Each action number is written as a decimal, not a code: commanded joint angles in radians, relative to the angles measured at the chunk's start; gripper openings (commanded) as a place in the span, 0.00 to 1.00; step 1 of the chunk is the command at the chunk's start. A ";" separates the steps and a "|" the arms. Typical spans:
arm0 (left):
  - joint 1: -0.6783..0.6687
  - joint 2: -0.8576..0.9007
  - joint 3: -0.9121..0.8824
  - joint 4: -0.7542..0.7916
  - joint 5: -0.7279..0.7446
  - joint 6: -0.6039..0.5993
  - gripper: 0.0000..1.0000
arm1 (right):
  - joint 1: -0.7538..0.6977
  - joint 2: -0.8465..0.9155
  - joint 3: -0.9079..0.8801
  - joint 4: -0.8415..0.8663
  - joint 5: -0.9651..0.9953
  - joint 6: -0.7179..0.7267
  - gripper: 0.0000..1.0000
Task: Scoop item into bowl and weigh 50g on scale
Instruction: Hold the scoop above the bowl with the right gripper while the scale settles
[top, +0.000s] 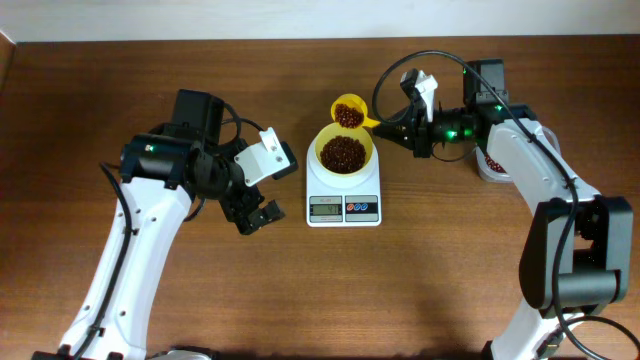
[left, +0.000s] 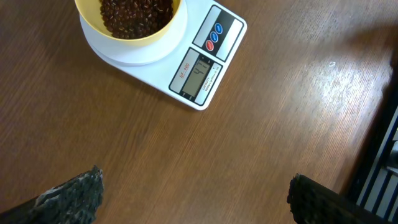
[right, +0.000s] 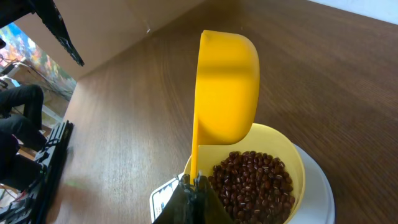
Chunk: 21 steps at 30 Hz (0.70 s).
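Observation:
The pale yellow bowl (top: 369, 150) sits on the white scale (top: 343, 186), partly filled with dark red-brown beans (top: 342, 153). Just behind the bowl hangs a small yellow scoop (top: 348, 113) with beans in it. My right gripper (top: 397, 125) is shut on its handle. In the right wrist view the scoop (right: 227, 87) shows its outer side above the bowl (right: 287, 149) and beans (right: 252, 183), with the gripper (right: 194, 183) pinching the thin handle. My left gripper (top: 255, 210) stands open left of the scale, nothing between its fingers (left: 74, 199). The scale (left: 205, 68) and bowl (left: 134, 40) lie ahead of it.
A tub (top: 490, 168) with beans stands at the right, mostly hidden behind my right arm. Bare wooden table (top: 330, 290) lies in front of the scale. The table's back edge meets a white wall.

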 joint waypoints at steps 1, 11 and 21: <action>0.005 0.002 -0.005 -0.001 0.011 0.016 0.99 | -0.001 0.014 -0.009 0.003 -0.012 -0.012 0.04; 0.005 0.002 -0.005 -0.001 0.011 0.016 0.99 | -0.001 0.014 -0.009 0.003 -0.013 -0.012 0.04; 0.005 0.002 -0.005 -0.001 0.011 0.016 0.99 | -0.001 0.018 -0.010 0.002 -0.011 -0.012 0.04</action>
